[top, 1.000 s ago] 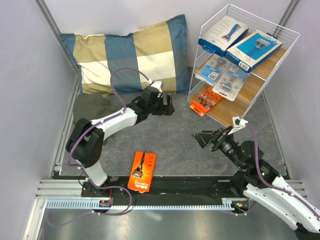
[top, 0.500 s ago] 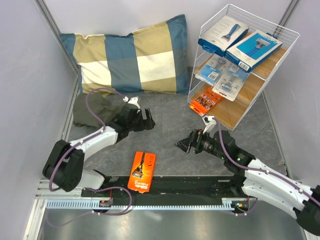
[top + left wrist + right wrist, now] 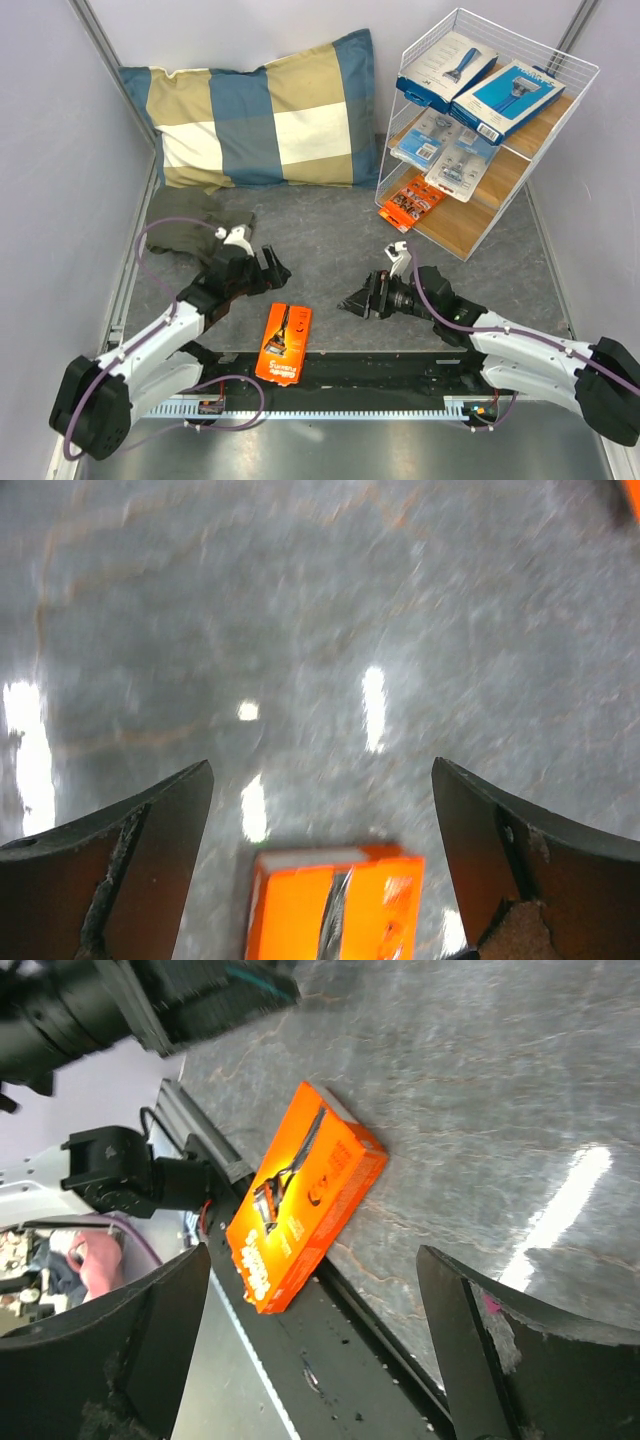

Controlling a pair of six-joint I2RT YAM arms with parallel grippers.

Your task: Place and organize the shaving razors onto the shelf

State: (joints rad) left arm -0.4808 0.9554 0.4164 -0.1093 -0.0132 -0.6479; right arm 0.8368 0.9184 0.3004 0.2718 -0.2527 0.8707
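So the left gripper [image 3: 272, 267] and right gripper [image 3: 350, 303] were both spread wide with nothing held, one orange razor pack [image 3: 284, 343] was seen flat on the table [image 3: 330, 235] near them, and the other five packs [image 3: 505, 98] were parked on the shelf [image 3: 458, 235].

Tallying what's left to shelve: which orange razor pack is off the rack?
The orange pack lying flat on the grey table at its near edge; the other orange card sits low in the white wire rack.
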